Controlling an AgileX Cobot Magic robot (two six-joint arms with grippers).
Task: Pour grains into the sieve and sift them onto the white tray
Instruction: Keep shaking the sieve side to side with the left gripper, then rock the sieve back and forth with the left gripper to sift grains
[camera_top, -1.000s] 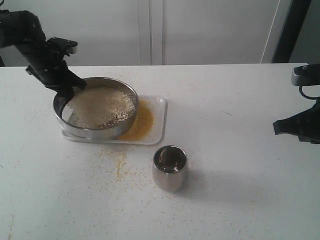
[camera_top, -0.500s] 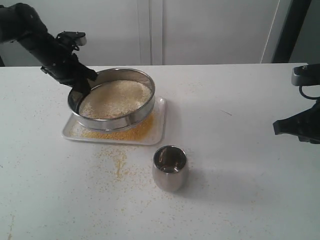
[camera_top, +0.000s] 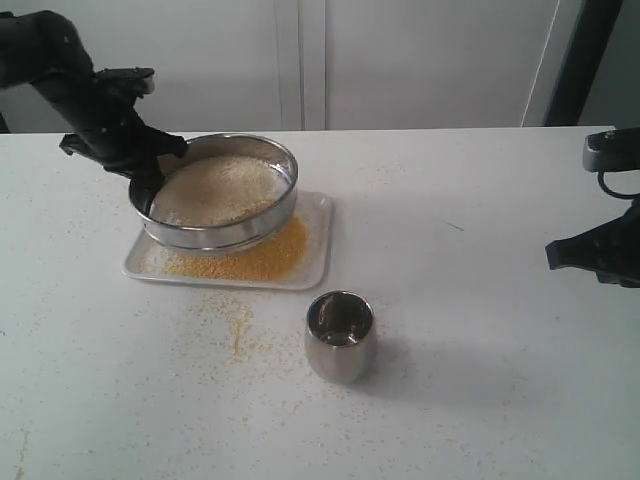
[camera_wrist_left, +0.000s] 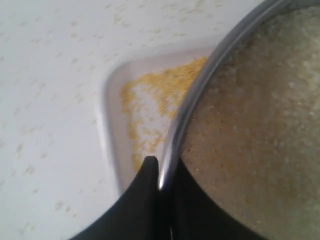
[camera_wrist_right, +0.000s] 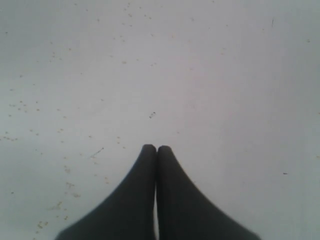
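- The left pincer (camera_wrist_left: 160, 172) clamps the sieve (camera_top: 222, 236) by its rim, over the tray (camera_top: 318, 240).
- Pale grains (camera_top: 215, 188) fill the sieve; yellow ones lie on the tray beneath.
- The right pincer (camera_wrist_right: 156, 149) is closed and empty above the desk (camera_top: 480, 330).
- A steel cup (camera_top: 339, 340) stands near the tray.

- Steel cup (camera_top: 339, 336): small, rounded, shiny; stands upright with open mouth up, towards the near edge of the worktop, roughly midway between its left and right edges.
- Worktop (camera_top: 480, 300): white, flat, matte; the cup's shadow falls on it towards the right edge.
- Wall panels (camera_top: 400, 60): pale, with vertical seams, behind the far edge.
- Dark upright post (camera_top: 575, 60): beyond the far right corner.
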